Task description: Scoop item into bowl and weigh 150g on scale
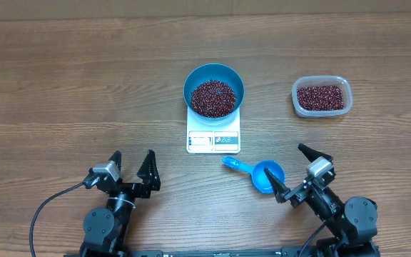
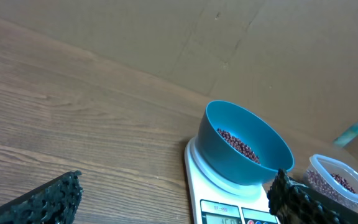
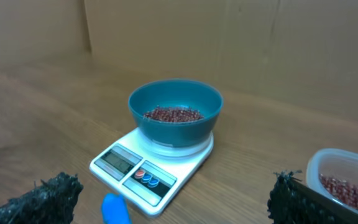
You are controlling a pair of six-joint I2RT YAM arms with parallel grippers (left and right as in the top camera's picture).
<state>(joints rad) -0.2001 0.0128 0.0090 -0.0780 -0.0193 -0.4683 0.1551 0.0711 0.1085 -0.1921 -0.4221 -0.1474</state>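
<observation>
At far left, near the front edge of the wooden table [image 1: 63,93]: left gripper [image 1: 133,155], black, with two ribbed fingers spread wide apart and nothing between them.

In the middle: round deep blue bowl [image 1: 189,84], smooth and plastic-looking, standing on the far part of the white square scale [image 1: 213,140] and covering most of its platform. Inside the bowl, a loose heap of small dark red-brown beans [image 1: 213,98], oval, filling the bottom and lying well below the rim. Front strip of the scale not covered: a display panel and small coloured buttons. Digits too blurred to read in any view.

Just right of the scale's front corner: small blue plastic scoop [image 1: 255,171], lying on the table, handle pointing left toward the scale, round cup to the right. Partly covered in the overhead view by one finger of the right gripper [image 1: 284,159]; touching or only above it, cannot tell. Jaws here also wide open, gripping nothing. In the right wrist view only a blue tip of the scoop visible, cut off at the bottom edge.

At far right, well apart from the scale: clear rectangular tub [image 1: 296,98] with rounded corners, translucent, holding a shallow layer of the same beans. Cut off by the frame edge in both wrist views. Behind the table, plain brown cardboard wall [image 2: 229,50].
</observation>
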